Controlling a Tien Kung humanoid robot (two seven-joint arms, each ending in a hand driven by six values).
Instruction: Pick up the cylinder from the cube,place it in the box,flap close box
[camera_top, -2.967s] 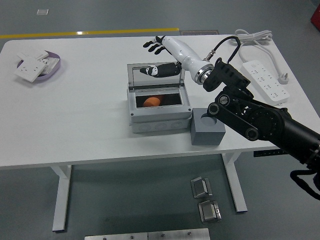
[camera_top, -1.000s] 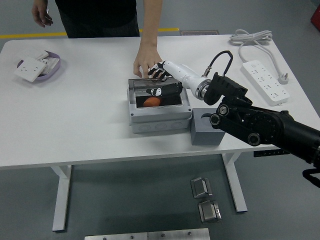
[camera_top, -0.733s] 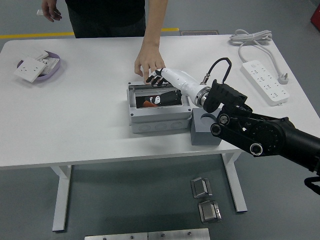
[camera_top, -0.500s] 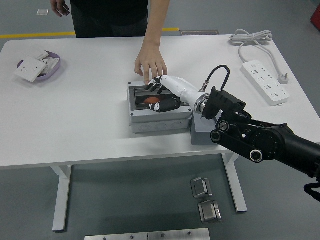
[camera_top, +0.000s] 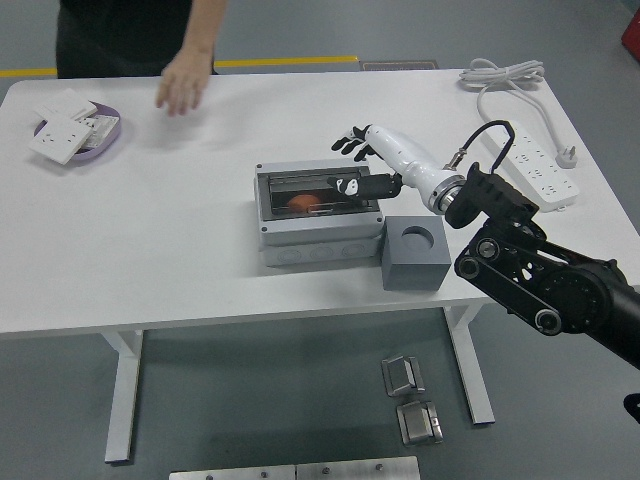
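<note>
The orange cylinder (camera_top: 303, 202) sits down inside the grey box (camera_top: 318, 214), visible through the clear flap (camera_top: 318, 188), which lies flat across the opening and looks closed or very nearly so. From here its shape reads only as an orange blob under the glare, so its long axis is anybody's guess. Just right of the box, touching or almost touching its side, the grey cube (camera_top: 415, 251) stands with its round socket empty, so the pick and the drop look done.

The right robot hand (camera_top: 355, 143) hovers just past the box's far right corner, black fingers (camera_top: 345, 146) spread and loose, holding nothing. The flap lies toward the near left of that hand and a little below it, and a dark reflection of the hand shows in the clear panel. This is the only robot arm in sight, so it is the nearer one by default; if the flap needs a last press, the hand would have to swing down onto it.

Across the white surface (camera_top: 180, 250), a person's hand (camera_top: 183, 85) hangs over the far left part, well apart from the box. A dish of white plates (camera_top: 72, 128) sits at the far left, and a power strip (camera_top: 535, 165) with its cable at the far right.
</note>
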